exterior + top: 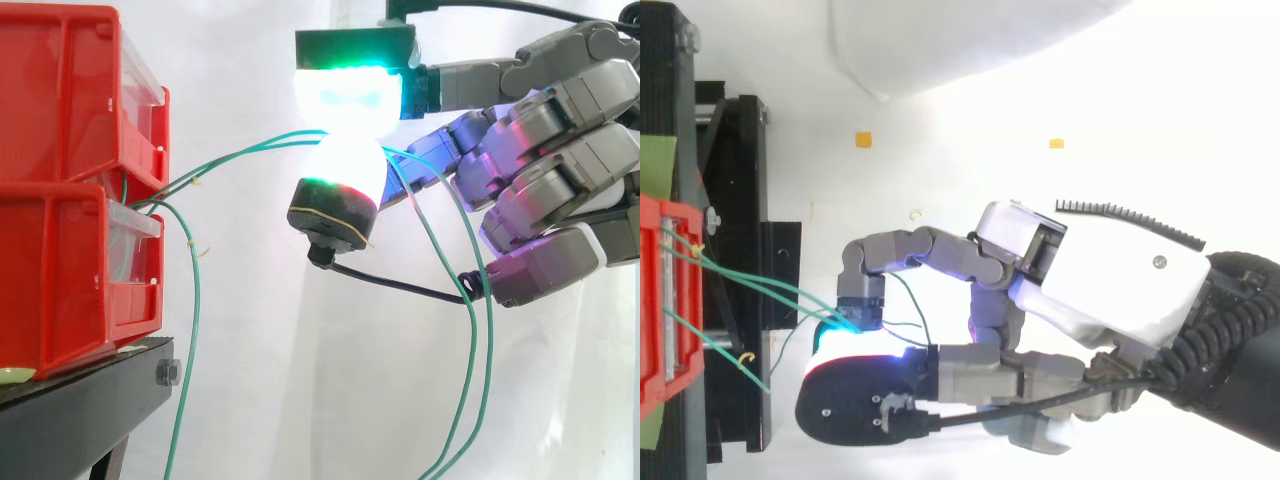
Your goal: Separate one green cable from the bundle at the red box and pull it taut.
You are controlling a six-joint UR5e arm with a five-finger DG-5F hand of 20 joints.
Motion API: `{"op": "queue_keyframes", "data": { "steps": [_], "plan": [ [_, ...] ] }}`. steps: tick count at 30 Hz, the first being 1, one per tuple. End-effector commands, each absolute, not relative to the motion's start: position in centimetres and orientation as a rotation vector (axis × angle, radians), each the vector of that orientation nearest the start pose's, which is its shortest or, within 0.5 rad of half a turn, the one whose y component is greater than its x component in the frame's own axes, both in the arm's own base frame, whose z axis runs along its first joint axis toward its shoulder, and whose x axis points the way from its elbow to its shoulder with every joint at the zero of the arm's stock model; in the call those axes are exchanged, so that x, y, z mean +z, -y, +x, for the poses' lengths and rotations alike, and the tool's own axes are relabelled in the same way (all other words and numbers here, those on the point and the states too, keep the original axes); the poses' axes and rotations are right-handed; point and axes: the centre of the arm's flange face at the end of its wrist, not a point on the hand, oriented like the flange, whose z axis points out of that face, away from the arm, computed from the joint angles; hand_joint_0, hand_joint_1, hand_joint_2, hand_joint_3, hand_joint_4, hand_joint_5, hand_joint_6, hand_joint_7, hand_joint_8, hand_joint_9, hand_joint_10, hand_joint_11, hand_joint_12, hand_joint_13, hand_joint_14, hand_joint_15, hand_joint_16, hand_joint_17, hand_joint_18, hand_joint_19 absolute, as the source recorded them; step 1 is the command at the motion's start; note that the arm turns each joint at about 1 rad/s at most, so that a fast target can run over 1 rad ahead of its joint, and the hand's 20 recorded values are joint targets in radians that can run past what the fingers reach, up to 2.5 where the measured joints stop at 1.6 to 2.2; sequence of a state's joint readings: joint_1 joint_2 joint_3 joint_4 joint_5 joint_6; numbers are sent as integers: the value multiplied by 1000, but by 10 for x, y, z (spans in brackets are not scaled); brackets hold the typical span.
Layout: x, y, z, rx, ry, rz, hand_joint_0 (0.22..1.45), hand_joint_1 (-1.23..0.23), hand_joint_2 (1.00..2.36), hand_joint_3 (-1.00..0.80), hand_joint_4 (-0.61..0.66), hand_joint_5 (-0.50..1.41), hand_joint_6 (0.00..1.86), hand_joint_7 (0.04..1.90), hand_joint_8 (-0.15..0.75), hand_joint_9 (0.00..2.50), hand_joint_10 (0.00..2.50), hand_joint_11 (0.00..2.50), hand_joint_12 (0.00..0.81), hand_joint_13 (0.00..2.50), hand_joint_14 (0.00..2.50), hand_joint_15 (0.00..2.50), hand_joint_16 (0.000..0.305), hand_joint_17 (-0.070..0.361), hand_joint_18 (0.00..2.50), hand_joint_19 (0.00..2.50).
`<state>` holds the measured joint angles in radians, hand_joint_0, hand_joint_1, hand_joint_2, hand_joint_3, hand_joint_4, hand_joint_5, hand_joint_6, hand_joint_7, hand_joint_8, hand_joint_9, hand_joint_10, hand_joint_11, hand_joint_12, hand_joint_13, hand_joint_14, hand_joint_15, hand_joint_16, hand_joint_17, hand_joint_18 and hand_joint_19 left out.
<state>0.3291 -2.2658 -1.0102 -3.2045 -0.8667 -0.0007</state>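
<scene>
Pinching one thin green plastic-sheathed cable (250, 146) between its glowing fingertip pads (345, 170), the grey jointed robot hand (540, 150) holds it ahead of its palm; the stacked red plastic box (60, 180) lies beyond the fingertips. Light, limp, probably slippery: best gripped squarely between pads.

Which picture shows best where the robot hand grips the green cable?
The side view: the green cable runs from the red bins to between the pads of the robot hand. From above, a fingertip covers the pinch.

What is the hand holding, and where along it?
A green cable, pinched by the hand between its fingertips, partway along, out from the red bins; the rest hangs down.
</scene>
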Motion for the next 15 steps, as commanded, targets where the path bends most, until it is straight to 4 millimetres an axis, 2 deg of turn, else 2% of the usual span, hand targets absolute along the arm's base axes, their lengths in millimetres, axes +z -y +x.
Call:
{"op": "queue_keyframes", "data": {
  "steps": [1,2,5,6,8,11,15],
  "plan": [
    [324,-45,741,776,-1090,1412,568,-539,1010,-395,248,86,552,1398,236,2100,44,1310,390,1899,2,1754,85,191,1865,831],
    [324,-45,741,776,-1091,1413,499,-490,1000,-500,251,91,536,1426,248,2109,42,1273,424,1921,1,1732,92,206,1918,794],
    [323,-45,741,776,-1091,1413,474,-324,1000,-500,261,95,512,1466,253,2104,43,1242,435,1911,2,1714,95,214,1937,784],
    [324,-45,741,777,-1089,1413,479,-323,1000,-500,260,94,513,1464,251,2102,43,1235,430,1905,2,1712,95,214,1930,777],
    [324,-45,741,777,-1089,1413,534,-321,1012,-372,254,88,524,1434,236,2078,43,1252,396,1876,2,1714,90,203,1870,813],
    [324,-46,741,777,-1089,1413,581,-342,1020,-270,256,85,529,1422,225,2067,44,1265,378,1867,2,1707,87,195,1842,829],
    [324,-46,741,776,-1090,1412,603,-361,1025,-207,261,87,527,1424,213,2071,43,1266,385,1874,3,1729,85,190,1849,834]
  ]
}}
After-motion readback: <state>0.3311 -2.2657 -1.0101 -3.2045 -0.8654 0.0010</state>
